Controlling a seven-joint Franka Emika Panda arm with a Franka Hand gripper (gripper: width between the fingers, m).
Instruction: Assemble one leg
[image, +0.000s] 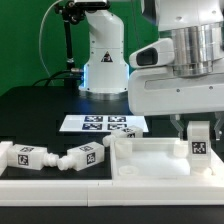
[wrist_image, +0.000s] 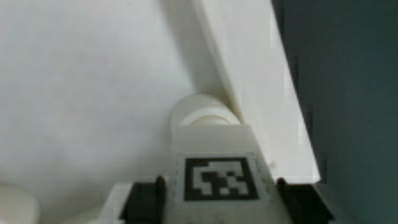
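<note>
White parts on a black table (image: 40, 108), with a green backdrop (image: 20, 40) behind.
From here, the leg (image: 197, 143) at the arm is white and carries a black-and-white square tag, and the fingers (wrist_image: 150, 200) look dark grey against it. The tabletop panel (image: 150, 166) is plain white. The three loose legs (image: 25, 155) are white too, each with a different chequered tag. The marker board (image: 103, 124) is white, printed with black-and-white tags.
</note>
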